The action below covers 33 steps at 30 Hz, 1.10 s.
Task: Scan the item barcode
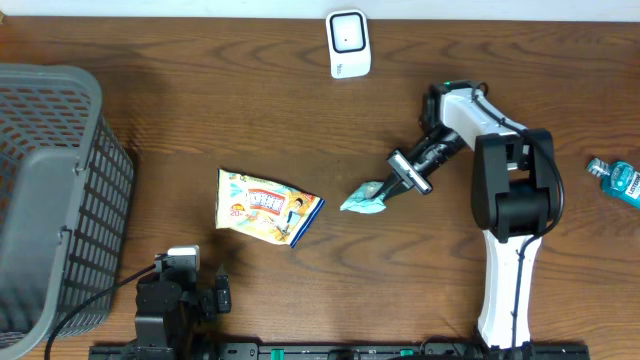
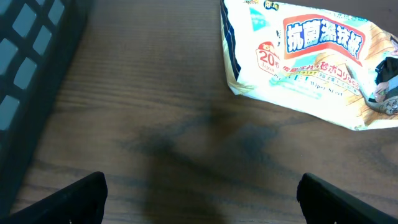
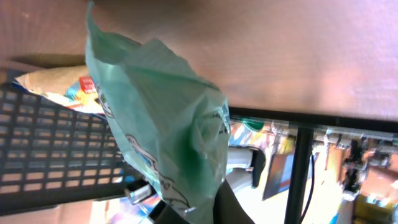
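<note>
Right gripper (image 1: 389,188): shut on the green packet (image 1: 364,198), pinching its right-hand end, right of the middle of the surface (image 1: 200,110).
Green packet: crumpled pale green film. The right wrist view shows faint dark line drawing on it, but no words can be read. Whether it touches the surface I cannot tell.
Left gripper (image 2: 200,188): jaws spread wide and holding nothing, low over bare wood at the near left.
Scanner (image 1: 348,44): one white unit with a dark-rimmed pale window, at the far edge near the middle, well apart from the green packet.
Wipes packet (image 1: 266,207): one, lying flat left of the green packet and apart from it. It has a red panel of white East Asian characters, a "20" in a red circle and a dark blue edge.
Basket (image 1: 50,190): one grey lattice basket at the far left.
Blue bottle (image 1: 620,181): one, lying at the right edge, its label too small to read.
Count: two packets, one scanner, one basket, one bottle.
Left wrist view only: the wipes packet's printing up close.
Right wrist view only: the green packet's folds, with the basket and a corner of the wipes packet behind it.
Overhead only: the scanner and the blue bottle.
</note>
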Each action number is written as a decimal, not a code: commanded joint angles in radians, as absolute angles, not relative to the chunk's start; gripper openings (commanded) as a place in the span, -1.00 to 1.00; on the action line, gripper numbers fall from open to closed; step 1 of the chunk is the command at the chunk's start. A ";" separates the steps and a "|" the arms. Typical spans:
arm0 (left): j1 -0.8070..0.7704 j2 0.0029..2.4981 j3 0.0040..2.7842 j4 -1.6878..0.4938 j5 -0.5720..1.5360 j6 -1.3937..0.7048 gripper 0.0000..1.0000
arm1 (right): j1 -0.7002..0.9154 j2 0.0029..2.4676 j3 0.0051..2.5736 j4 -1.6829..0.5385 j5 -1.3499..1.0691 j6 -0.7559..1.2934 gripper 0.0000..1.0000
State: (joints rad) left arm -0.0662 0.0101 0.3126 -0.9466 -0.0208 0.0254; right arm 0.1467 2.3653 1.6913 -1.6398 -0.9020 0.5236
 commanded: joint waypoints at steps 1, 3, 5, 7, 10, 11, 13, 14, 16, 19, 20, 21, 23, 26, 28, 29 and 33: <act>-0.062 0.006 0.309 -0.987 -0.010 0.021 0.95 | 0.128 2.373 1.687 -1.702 -0.917 0.516 -0.97; -0.062 0.006 0.309 -0.987 -0.010 0.021 0.95 | 0.123 2.373 1.687 -1.702 -0.917 0.507 -0.97; -0.062 0.006 0.309 -0.987 -0.010 0.021 0.95 | 0.123 2.373 1.687 -1.702 -0.918 0.507 -0.97; -0.062 0.006 0.309 -0.987 -0.010 0.021 0.95 | 0.125 2.373 1.687 -1.703 -0.919 0.507 -0.97; -0.062 0.006 0.309 -0.987 -0.010 0.021 0.95 | 0.132 2.373 1.687 -1.703 -0.918 0.507 -0.97; -0.062 0.006 0.309 -0.987 -0.010 0.021 0.95 | 0.136 2.373 1.687 -1.703 -0.918 0.507 -0.97; -0.062 0.006 0.309 -0.987 -0.010 0.021 0.95 | 0.144 2.373 1.687 -1.703 -0.918 0.507 -0.97; -0.062 0.006 0.309 -0.987 -0.010 0.021 0.95 | 0.147 2.373 1.687 -1.703 -0.919 0.507 -0.97; -0.062 0.006 0.309 -0.987 -0.010 0.021 0.95 | 0.155 2.373 1.687 -1.703 -0.918 0.505 -0.98; -0.062 0.006 0.309 -0.987 -0.010 0.021 0.95 | 0.164 2.373 1.687 -1.703 -0.919 0.461 -0.97; -0.062 0.006 0.309 -0.987 -0.010 0.021 0.95 | 0.168 2.373 1.687 -1.703 -0.919 0.447 -0.97; -0.062 0.006 0.309 -0.987 -0.010 0.021 0.95 | 0.175 2.371 1.687 -1.703 -0.919 0.437 -0.97; -0.062 0.006 0.309 -0.987 -0.010 0.021 0.95 | 0.188 2.366 1.686 -1.703 -0.919 0.432 -0.97; -0.062 0.006 0.309 -0.987 -0.010 0.021 0.95 | 0.212 2.344 1.686 -1.703 -0.926 0.433 -0.97; -0.062 0.006 0.309 -0.987 -0.010 0.021 0.95 | 0.227 2.316 1.686 -1.703 -0.925 0.448 -0.97; -0.062 0.006 0.309 -0.987 -0.010 0.021 0.95 | 0.236 2.295 1.686 -1.703 -0.925 0.459 -0.97; -0.062 0.006 0.309 -0.987 -0.010 0.021 0.95 | 0.270 2.195 1.686 -1.703 -0.926 0.513 -0.97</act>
